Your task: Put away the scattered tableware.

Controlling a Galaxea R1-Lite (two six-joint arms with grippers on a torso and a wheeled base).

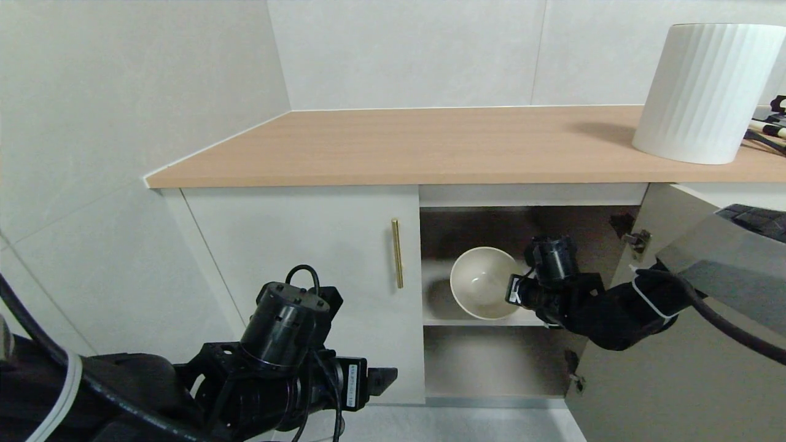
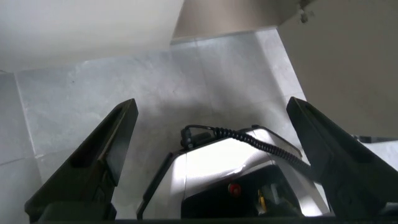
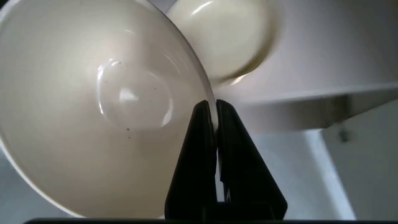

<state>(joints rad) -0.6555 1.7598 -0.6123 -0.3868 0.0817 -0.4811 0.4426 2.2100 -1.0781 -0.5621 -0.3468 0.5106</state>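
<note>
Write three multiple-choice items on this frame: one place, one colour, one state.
1. Where is the bowl?
A. on the counter
B. in the open cabinet, at the upper shelf
C. on the floor

2. What colour is the handle on the shut door?
A. gold
B. black
C. red

3. How is the left gripper?
A. shut on a plate
B. open, holding nothing
C. shut on a spoon

Answers:
1 B: the right gripper holds the bowl by its rim, tilted, at the shelf.
2 A: the bar shows gold against the pale door.
3 B: its fingers stand wide apart with nothing between them.
</note>
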